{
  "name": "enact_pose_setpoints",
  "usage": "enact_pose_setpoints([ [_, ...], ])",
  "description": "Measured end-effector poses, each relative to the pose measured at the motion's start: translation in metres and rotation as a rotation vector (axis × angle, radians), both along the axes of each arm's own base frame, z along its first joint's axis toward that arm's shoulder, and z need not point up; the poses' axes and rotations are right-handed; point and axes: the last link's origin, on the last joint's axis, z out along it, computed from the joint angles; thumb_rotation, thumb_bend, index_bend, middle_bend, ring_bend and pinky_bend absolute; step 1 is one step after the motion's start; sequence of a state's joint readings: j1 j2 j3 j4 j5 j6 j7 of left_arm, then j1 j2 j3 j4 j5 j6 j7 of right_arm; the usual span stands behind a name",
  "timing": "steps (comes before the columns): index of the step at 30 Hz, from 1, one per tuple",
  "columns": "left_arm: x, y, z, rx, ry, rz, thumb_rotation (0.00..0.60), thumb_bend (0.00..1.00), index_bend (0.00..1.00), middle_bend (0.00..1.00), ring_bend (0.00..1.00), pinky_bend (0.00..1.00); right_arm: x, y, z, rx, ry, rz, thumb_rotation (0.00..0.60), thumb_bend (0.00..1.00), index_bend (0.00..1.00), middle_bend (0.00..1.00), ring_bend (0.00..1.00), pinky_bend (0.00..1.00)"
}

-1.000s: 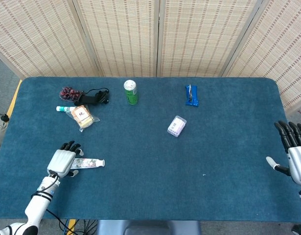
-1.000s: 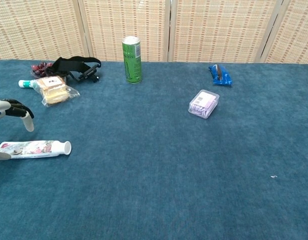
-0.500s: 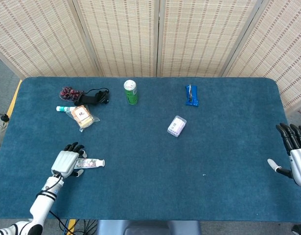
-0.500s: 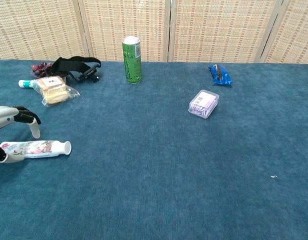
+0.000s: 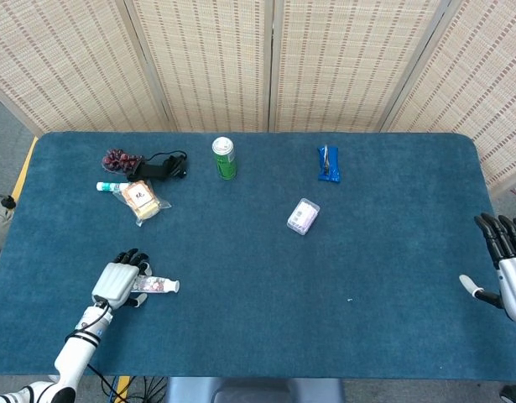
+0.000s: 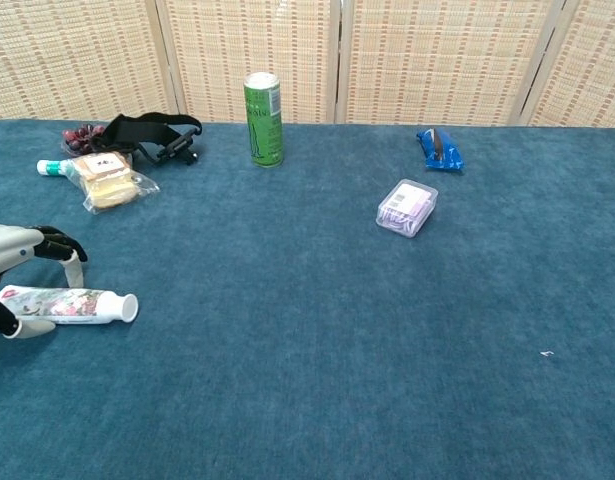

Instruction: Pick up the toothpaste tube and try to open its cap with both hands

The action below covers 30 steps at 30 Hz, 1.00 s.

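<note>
The toothpaste tube lies flat on the blue table near the front left, with its white cap pointing right. My left hand arches over the tube's tail end, fingers on the far side and thumb on the near side, closed around it. The tube still rests on the cloth. My right hand hovers at the table's right edge, far from the tube, with its fingers spread and holding nothing; it does not show in the chest view.
At the back left lie a snack bag, a small bottle, a black strap and dark red grapes. A green can stands at the back centre, with a blue wrapper and a clear box further right.
My left hand has come down and to the right onto the tube and closed around it. The tube has shifted slightly toward the table's front. The right hand drifted a little outward.
</note>
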<state>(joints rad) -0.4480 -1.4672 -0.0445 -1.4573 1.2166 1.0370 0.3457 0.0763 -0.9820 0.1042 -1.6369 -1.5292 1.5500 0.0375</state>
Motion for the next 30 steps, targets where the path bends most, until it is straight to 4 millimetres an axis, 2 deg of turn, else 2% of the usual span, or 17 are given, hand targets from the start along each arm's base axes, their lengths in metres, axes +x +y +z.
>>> enact_pose_setpoints([
  [12, -0.002, 0.006, -0.001, -0.005, 0.006, -0.006, 0.598, 0.23, 0.41, 0.20, 0.08, 0.10, 0.001, 0.004, 0.001, -0.007, -0.005, -0.001, 0.600, 0.10, 0.03, 0.11, 0.00, 0.00],
  [17, -0.004, 0.006, -0.001, -0.007, -0.001, -0.001, 0.600, 0.27, 0.43, 0.23, 0.09, 0.10, 0.002, 0.005, 0.001, -0.009, -0.006, 0.000, 0.600, 0.10, 0.03, 0.11, 0.00, 0.00],
  [26, -0.011, 0.010, -0.001, 0.007, -0.016, -0.009, 0.600, 0.28, 0.47, 0.39, 0.20, 0.13, 0.004, 0.008, 0.001, -0.010, -0.008, 0.007, 0.600, 0.10, 0.03, 0.11, 0.00, 0.00],
  [30, -0.012, 0.011, -0.001, 0.014, -0.031, -0.015, 0.600, 0.29, 0.49, 0.50, 0.29, 0.14, 0.005, 0.008, 0.001, -0.011, -0.008, 0.012, 0.600, 0.10, 0.03, 0.11, 0.00, 0.00],
])
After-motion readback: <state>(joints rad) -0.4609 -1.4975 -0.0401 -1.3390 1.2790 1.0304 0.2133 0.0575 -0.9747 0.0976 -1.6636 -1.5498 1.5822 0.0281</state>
